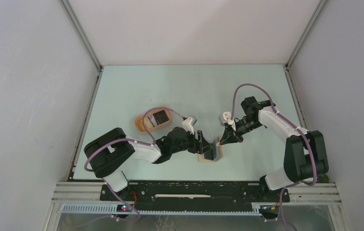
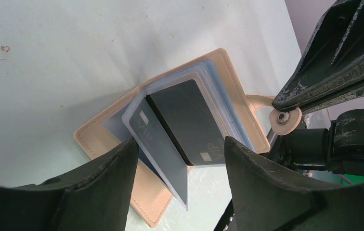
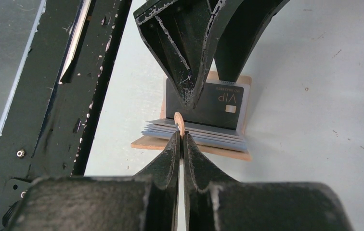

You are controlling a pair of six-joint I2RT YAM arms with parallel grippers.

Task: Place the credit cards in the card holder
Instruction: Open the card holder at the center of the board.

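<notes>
**Card loading, partly complete.** The card holder (image 1: 212, 155), a small beige-tan folding wallet with a soft leather look, lies open on the pale green table (image 1: 170, 86). It sits at centre close to the near edge, with its clear plastic sleeves fanned upward. One black credit card (image 2: 185, 120) marked VIP sits in a sleeve. A second dark card (image 2: 163, 154) appears to occupy the neighbouring sleeve.

The left hand (image 2: 177, 144) has its fingers apart, one on each side of the raised sleeves, and grips nothing. The right hand (image 3: 180, 137), fingers together, is clamped on the wallet's tan round-ended snap tab (image 3: 179, 120), apparently steadying the cover.

To the left and farther off, well apart from the wallet, a salmon-pink oval tray (image 1: 143, 127) holds at least one more black card (image 1: 160, 117). A pale item beside that card is too small to identify.

On this evidence loading has begun but is unfinished, since the tray's contents are yet to be fetched.
</notes>
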